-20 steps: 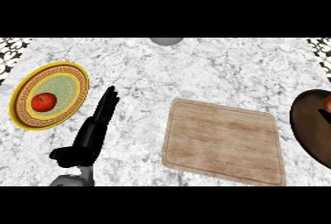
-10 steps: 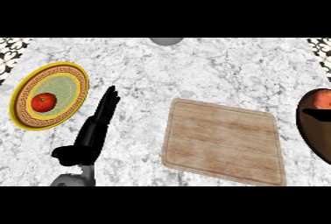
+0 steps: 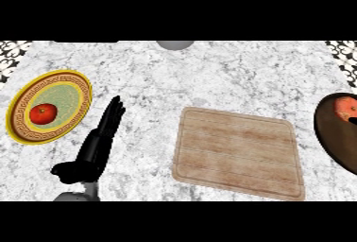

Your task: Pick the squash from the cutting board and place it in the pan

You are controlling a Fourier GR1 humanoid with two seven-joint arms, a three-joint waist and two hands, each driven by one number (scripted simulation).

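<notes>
Pan [image 3: 336, 137] and squash [image 3: 346, 108] edge-cropped.

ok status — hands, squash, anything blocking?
Left hand open, resting left of the cutting board. Right hand barely in view. Orange item, likely squash, in pan. Board bare.

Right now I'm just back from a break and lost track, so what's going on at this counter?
The cutting board is bare, and an orange-red thing, probably the squash, already lies in the dark pan at the right edge. The left robot hand rests open on the counter, holding nothing. The right robot hand is almost out of view. A red fruit sits on the yellow plate at left.
</notes>
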